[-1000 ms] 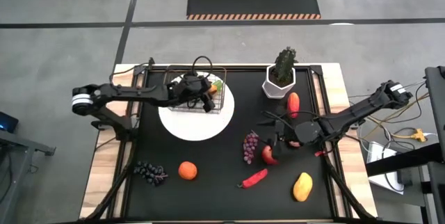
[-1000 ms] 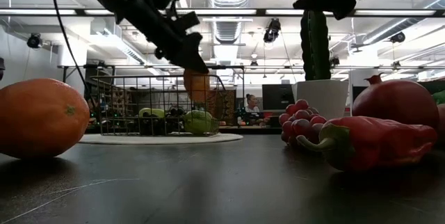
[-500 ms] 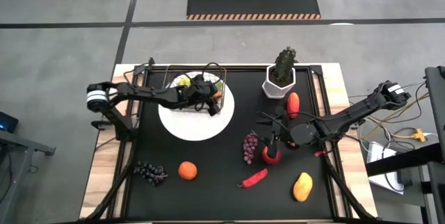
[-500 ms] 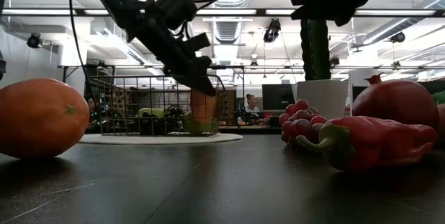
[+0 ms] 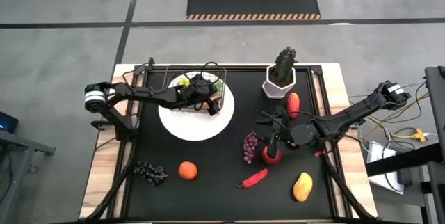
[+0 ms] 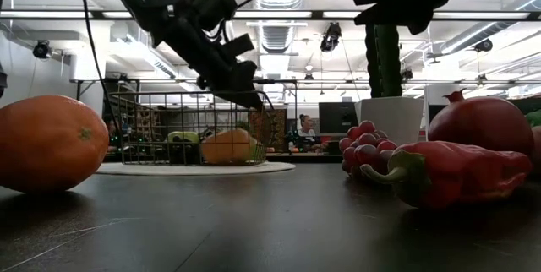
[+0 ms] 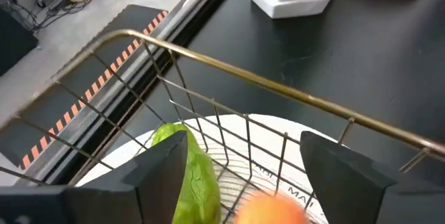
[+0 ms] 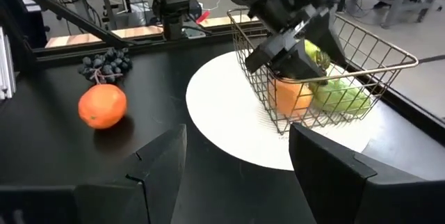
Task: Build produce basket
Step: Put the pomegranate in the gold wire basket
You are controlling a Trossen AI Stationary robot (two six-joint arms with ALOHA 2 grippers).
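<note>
The wire basket [image 5: 198, 93] stands on a round white plate [image 5: 195, 123] at the far left. My left gripper [image 5: 211, 99] hangs open in the basket's mouth [image 7: 243, 78]. Just below its fingers an orange fruit [image 6: 226, 147] lies on the basket floor beside green fruit [image 8: 341, 95]. The fingertips [image 6: 252, 100] stand clear above the orange fruit. My right gripper [image 5: 272, 139] hovers open over a red pomegranate [image 5: 271, 156] on the table, well above it in the low view, with nothing between its fingers [image 8: 167, 161].
On the black mat lie dark grapes [image 5: 149, 172], an orange [image 5: 187, 170], a red chili [image 5: 254, 178], a yellow mango [image 5: 302, 186] and red grapes [image 5: 249, 146]. A potted plant [image 5: 279, 81] stands at the far right with a red fruit [image 5: 293, 103] beside it.
My left gripper has sunk into the basket's mouth with the orange fruit and let it go. The fruit has dropped from the fingers and now lies on the basket floor beside the green fruit.
</note>
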